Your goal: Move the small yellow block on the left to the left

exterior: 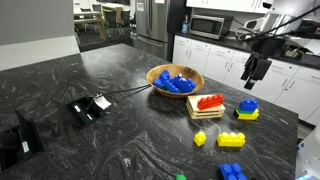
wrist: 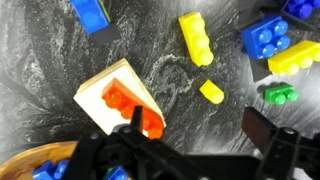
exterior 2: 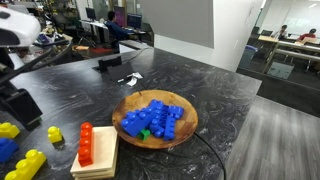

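The small yellow block [wrist: 211, 91] lies on the dark marbled counter, and it shows in both exterior views [exterior: 200, 138] [exterior 2: 54, 133]. My gripper [wrist: 200, 135] is open and empty, and it hangs above the counter in both exterior views [exterior: 252, 76] [exterior 2: 16, 103]. In the wrist view the block lies just beyond the gap between my fingers. A longer yellow studded brick [wrist: 196, 38] lies further off. A yellow brick with a blue piece on top [wrist: 272, 45] lies to the right.
A red brick [wrist: 135, 108] sits on a wooden block [wrist: 105, 85] near one finger. A wooden bowl [exterior: 159, 72] holds several blue bricks. A small green brick [wrist: 280, 95] and a blue brick [wrist: 90, 12] lie nearby. A black device [exterior: 90, 108] with a cable sits further along the counter.
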Controlling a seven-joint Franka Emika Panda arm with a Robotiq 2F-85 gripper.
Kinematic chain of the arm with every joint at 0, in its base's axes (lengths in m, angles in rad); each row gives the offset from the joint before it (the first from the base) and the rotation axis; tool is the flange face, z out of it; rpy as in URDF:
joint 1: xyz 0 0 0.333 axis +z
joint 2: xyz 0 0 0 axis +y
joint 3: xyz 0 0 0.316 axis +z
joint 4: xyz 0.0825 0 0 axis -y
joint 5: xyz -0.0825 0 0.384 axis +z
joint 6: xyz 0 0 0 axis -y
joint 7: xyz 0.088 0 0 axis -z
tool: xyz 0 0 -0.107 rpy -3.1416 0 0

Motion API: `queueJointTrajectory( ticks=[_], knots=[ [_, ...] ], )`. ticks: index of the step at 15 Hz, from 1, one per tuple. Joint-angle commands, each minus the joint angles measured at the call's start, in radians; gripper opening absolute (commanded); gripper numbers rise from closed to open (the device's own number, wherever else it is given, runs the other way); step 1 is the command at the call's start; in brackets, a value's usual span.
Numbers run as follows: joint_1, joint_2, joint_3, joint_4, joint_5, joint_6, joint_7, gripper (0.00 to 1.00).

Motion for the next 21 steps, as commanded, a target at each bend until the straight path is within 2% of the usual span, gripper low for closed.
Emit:
queueJointTrajectory(
  ticks=[1, 3, 12, 17, 21],
  knots=[
    [0.040, 0.071, 0.060, -0.005, 0.013, 0.025, -0.018, 1.00],
    [0.065, 0.105, 0.091, -0.010, 0.006, 0.057, -0.023, 1.00],
    [0.068, 0.114, 0.095, -0.010, 0.005, 0.063, -0.004, 1.00],
    [0.119, 0.209, 0.161, 0.002, -0.002, 0.103, -0.014, 1.00],
    [0.158, 0.317, 0.214, 0.017, -0.007, 0.186, -0.003, 1.00]
  ],
)
